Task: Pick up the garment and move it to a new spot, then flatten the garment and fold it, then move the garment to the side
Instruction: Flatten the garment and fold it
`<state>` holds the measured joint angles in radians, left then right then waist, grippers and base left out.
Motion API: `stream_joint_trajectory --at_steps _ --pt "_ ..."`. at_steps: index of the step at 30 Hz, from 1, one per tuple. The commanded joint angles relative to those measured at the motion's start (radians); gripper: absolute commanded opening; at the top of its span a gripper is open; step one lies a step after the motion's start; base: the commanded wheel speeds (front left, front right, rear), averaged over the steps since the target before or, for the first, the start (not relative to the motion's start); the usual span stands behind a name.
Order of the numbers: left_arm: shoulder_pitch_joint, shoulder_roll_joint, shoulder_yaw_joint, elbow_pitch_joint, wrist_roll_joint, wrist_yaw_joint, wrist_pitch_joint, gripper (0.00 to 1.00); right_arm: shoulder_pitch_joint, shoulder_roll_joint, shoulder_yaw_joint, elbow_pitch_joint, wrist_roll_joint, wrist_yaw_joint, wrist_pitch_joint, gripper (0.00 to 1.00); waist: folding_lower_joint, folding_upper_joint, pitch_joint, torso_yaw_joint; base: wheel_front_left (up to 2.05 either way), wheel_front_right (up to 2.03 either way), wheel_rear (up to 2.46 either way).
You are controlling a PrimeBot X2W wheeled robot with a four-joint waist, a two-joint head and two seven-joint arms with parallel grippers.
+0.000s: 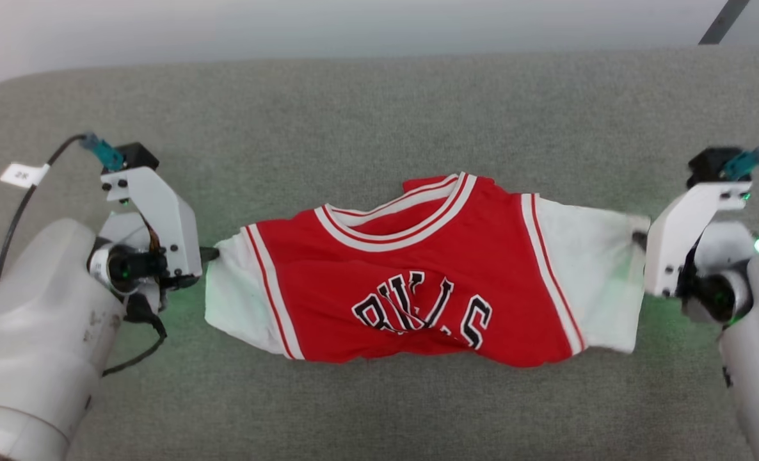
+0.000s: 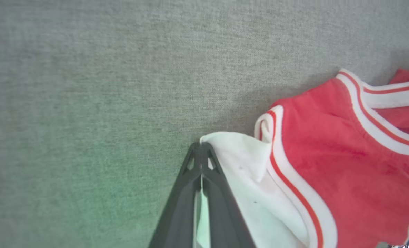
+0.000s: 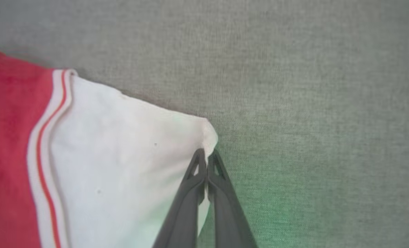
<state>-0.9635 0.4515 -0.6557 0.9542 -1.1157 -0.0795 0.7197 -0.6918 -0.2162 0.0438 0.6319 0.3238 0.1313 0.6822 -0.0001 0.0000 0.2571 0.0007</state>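
Observation:
The garment point(image 1: 418, 275), a red jersey with white sleeves and black chest lettering, lies chest-up and stretched sideways on the grey cloth surface. My left gripper point(image 1: 210, 254) is shut on the edge of its left white sleeve point(image 2: 242, 165); in the left wrist view the white cloth is pinched between the dark fingers point(image 2: 177, 206). My right gripper point(image 1: 639, 240) is shut on the corner of the right white sleeve point(image 3: 128, 155), the fabric caught between its fingers point(image 3: 221, 193). The lower hem is bunched and wrinkled under the lettering.
Grey fabric surface point(image 1: 379, 109) extends all around the jersey, with a pale wall edge along the top. A cable with a white tag point(image 1: 22, 174) hangs by my left arm. A dark strip point(image 1: 725, 22) shows at the top right.

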Motion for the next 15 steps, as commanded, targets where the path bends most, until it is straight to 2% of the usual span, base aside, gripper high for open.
stream_joint_trajectory --at_steps 1,15 --pt "-0.022 -0.002 -0.003 0.005 0.006 -0.005 -0.002 0.00 -0.038 -0.011 0.001 0.003 0.014 -0.001 -0.025 0.00 0.0001 0.0000 -0.029 0.006 0.00 0.00 0.00" --pt "-0.195 -0.006 -0.023 0.011 0.056 -0.023 -0.029 0.00 -0.232 -0.065 0.103 -0.018 0.108 -0.001 -0.188 0.00 0.0001 0.0000 -0.224 0.019 0.00 0.00 0.00"
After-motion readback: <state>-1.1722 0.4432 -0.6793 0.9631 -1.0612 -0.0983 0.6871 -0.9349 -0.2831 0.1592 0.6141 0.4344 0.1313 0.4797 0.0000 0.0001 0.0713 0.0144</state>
